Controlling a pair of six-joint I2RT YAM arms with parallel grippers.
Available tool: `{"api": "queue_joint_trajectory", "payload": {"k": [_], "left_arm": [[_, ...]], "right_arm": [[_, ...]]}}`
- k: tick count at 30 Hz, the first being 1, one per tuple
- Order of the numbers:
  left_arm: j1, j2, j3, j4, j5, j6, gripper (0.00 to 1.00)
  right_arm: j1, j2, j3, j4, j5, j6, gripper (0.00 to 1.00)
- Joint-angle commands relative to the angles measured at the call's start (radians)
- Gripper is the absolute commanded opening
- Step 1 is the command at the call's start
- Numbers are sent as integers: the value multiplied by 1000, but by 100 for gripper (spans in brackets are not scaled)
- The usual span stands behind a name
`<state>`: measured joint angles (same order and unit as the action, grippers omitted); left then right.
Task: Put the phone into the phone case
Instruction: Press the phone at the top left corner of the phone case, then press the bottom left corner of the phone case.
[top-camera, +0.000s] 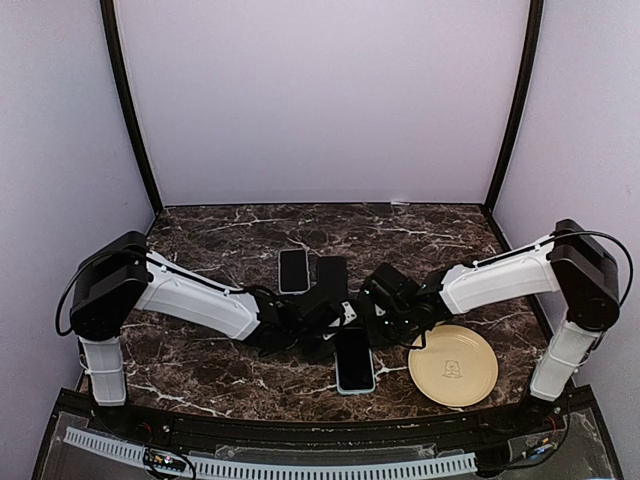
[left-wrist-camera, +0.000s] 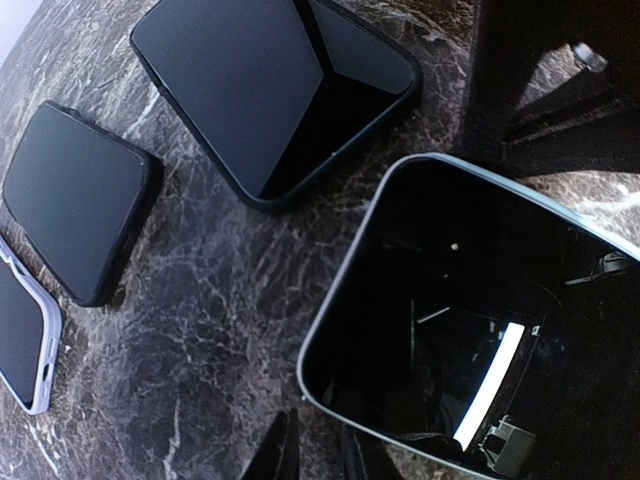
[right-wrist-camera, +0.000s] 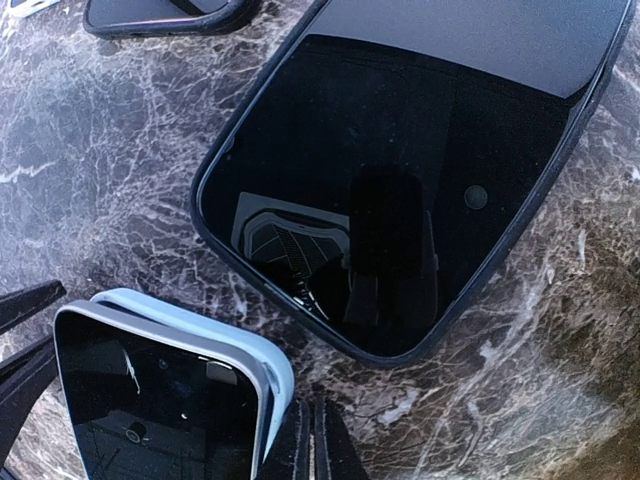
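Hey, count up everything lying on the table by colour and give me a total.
Black-edged phones: 2, first black phone and second black phone
Pale-edged phones: 2, white-edged phone and blue-cased phone
Yellow plate: 1
Total: 5

pale-blue phone case (right-wrist-camera: 268, 372), black phone (right-wrist-camera: 160, 405) — dark marbled table (top-camera: 220, 235)
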<state>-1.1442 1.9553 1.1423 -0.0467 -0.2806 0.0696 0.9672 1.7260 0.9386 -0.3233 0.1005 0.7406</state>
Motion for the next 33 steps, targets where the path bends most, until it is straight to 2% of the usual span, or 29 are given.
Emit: {"api": "queue_joint_trajectory", "payload": {"k": [1, 5, 10, 16, 18, 19, 20, 21, 24, 28, 33], "left_arm": [[-46, 15, 36, -15, 16, 61, 17], [-51, -12, 10, -28, 7, 35, 17], [-40, -102, -46, -26, -37, 9, 21], [65, -236, -54, -183, 11, -129, 28], [114, -289, -62, -218, 39, -163, 35], [148, -305, -63, -227, 50, -180, 46], [166, -335, -63, -239, 55, -187, 52], [198, -349, -61, -245, 66, -201, 65], [277, -392, -38, -264, 92, -223, 80], [323, -428, -39, -237, 94, -212, 82], [331, -458, -92, -186, 100, -199, 82]], "right_arm": [[4, 6, 10, 118, -71, 11, 5], [-4, -24, 22, 51, -3, 4, 6], [-4, -87, 52, -103, 125, -4, 16], [101, -163, 70, -217, 242, 35, 25], [158, -158, 96, -262, 271, 64, 29], [185, -149, 111, -272, 276, 80, 30], [209, -134, 125, -275, 273, 93, 31], [233, -116, 142, -273, 262, 99, 33], [297, -44, 204, -304, 245, 129, 34], [350, 49, 271, -353, 224, 158, 35], [395, 135, 330, -386, 202, 170, 35]]}}
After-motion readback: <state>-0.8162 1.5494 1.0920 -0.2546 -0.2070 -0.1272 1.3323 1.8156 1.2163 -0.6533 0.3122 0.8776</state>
